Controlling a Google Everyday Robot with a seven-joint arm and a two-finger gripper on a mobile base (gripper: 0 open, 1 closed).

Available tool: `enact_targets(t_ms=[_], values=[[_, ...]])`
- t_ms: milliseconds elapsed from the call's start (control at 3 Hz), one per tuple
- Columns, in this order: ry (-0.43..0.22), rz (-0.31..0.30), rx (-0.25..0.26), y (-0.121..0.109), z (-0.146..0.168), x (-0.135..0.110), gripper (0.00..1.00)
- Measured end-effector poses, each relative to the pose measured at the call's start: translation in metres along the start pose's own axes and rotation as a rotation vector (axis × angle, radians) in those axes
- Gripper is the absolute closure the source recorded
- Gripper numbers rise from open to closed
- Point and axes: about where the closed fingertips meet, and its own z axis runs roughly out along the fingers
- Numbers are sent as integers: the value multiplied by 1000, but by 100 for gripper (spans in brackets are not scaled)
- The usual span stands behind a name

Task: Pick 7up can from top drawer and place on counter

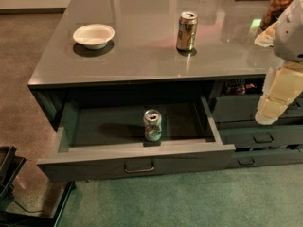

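Observation:
The 7up can (152, 125) stands upright in the open top drawer (137, 162), near the middle of its front wall. The drawer is pulled out from under the counter (142, 56) and has one metal bar handle (139, 167) on its front. My gripper (268, 113) hangs at the right edge of the view, in front of the narrower stacked drawers. It is to the right of the open drawer, well apart from the can, and holds nothing.
A gold-brown can (186, 30) and a white bowl (93, 35) stand on the counter. A jar (278, 4) and other items sit at the counter's back right. Narrow stacked drawers (260, 138) are at the right. A dark object (9, 174) is at the lower left on the floor.

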Motion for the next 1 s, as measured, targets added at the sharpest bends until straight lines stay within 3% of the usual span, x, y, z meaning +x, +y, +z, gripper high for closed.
enact_targets(t_ms=[333,667,1000], values=[[0,0,0,0,0,0,0],[0,0,0,0,0,0,19],[-41,34,13,1,22,-5,43]])
